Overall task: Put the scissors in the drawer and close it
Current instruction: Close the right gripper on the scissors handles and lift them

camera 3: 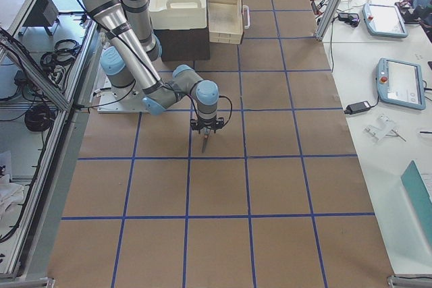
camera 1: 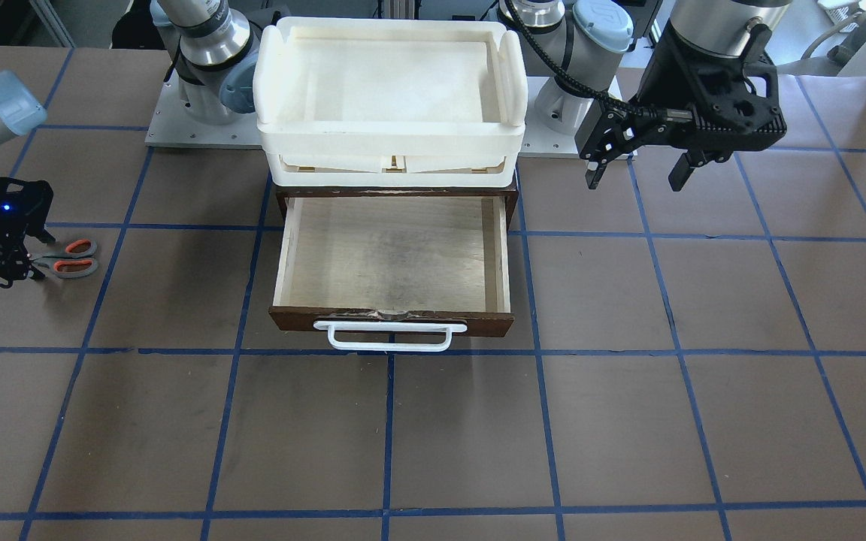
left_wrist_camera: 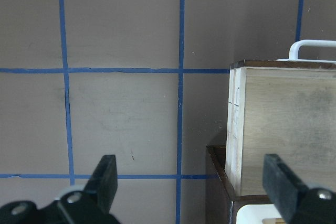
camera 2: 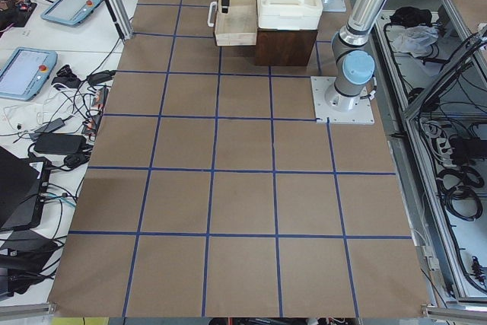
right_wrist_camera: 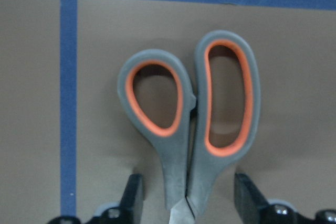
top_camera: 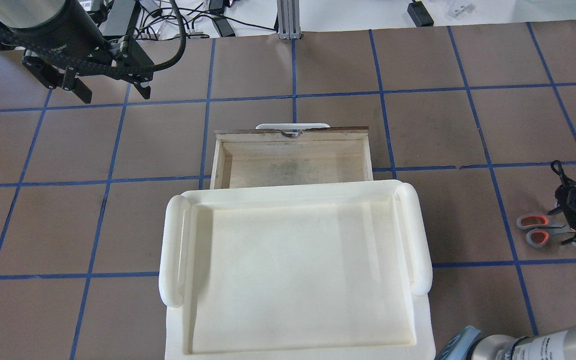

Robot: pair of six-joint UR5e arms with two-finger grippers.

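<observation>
The scissors [camera 1: 72,258] lie flat on the brown table, grey handles with orange inner loops pointing toward the drawer. They also show in the overhead view [top_camera: 535,229] and the right wrist view [right_wrist_camera: 189,124]. My right gripper [right_wrist_camera: 189,203] is open and low at the table, one finger on each side of the scissors' neck, with a gap on both sides. It also shows in the front view [camera 1: 10,261]. The drawer [camera 1: 392,255] is pulled open and empty, its white handle [camera 1: 389,336] facing away from me. My left gripper [camera 1: 636,176] is open and empty, hovering beside the drawer [left_wrist_camera: 283,129].
A white plastic tray [camera 1: 392,26] sits on the dark brown cabinet [camera 1: 283,199] above the drawer. Blue tape lines grid the table. The arm bases stand behind the cabinet.
</observation>
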